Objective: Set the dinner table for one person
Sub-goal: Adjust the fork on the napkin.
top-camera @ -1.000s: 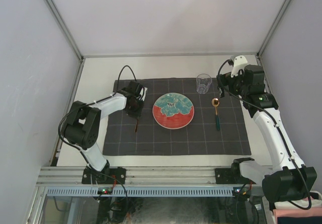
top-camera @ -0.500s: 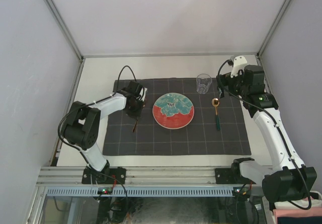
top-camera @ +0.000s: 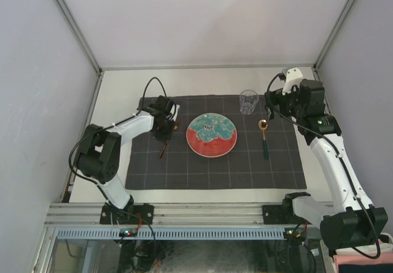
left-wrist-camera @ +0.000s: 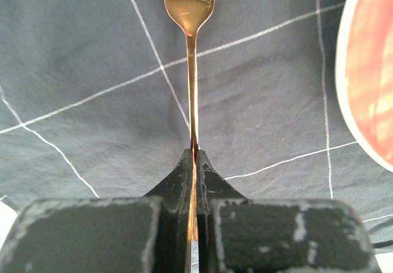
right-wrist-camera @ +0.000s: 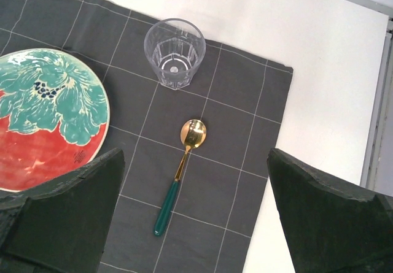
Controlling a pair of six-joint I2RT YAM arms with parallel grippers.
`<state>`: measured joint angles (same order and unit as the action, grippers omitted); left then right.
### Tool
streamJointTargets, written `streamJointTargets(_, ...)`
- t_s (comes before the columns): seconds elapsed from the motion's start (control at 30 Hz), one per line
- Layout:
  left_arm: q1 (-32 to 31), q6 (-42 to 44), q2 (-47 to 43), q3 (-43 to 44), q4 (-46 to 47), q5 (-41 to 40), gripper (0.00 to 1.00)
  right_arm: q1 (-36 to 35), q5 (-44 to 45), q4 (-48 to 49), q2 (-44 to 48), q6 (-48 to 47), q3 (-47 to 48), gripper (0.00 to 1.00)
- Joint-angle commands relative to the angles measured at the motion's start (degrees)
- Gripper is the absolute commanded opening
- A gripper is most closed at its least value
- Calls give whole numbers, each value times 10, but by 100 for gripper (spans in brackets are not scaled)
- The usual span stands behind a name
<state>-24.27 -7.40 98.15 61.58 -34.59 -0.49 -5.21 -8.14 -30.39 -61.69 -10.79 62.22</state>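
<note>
Top: dinner table [top-camera: 202, 81] lay under checked cloth [top-camera: 215, 172], plate [top-camera: 212, 134] centred, glass [top-camera: 249, 101] far-right of it, spoon [top-camera: 264, 137] right. Left gripper [top-camera: 164, 136] left of plate; right gripper [top-camera: 274, 105] near glass, probably hovering.
Left wrist: I saw fingers [left-wrist-camera: 178, 181] pinched tight on fork [left-wrist-camera: 191, 70] handle.
Right wrist: fingers [right-wrist-camera: 61, 211] spread wide, holding nothing.

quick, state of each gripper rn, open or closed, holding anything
Left gripper: closed on the fork, pinching its stem.
Right gripper: open, holding nothing.
</note>
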Motion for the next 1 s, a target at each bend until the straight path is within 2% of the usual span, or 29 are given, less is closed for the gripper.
streamJointTargets(0.0,-3,10,-21,52,-11,-11,0,2,-14,9,13,-11,7,100)
streamJointTargets(0.5,17,-120,-66,26,-38,-43,0,0,-39,-22,8,-18,13,100)
streamJointTargets(0.97,43,-183,-86,-24,-36,-19,0,-25,-38,-20,-24,-25,18,100)
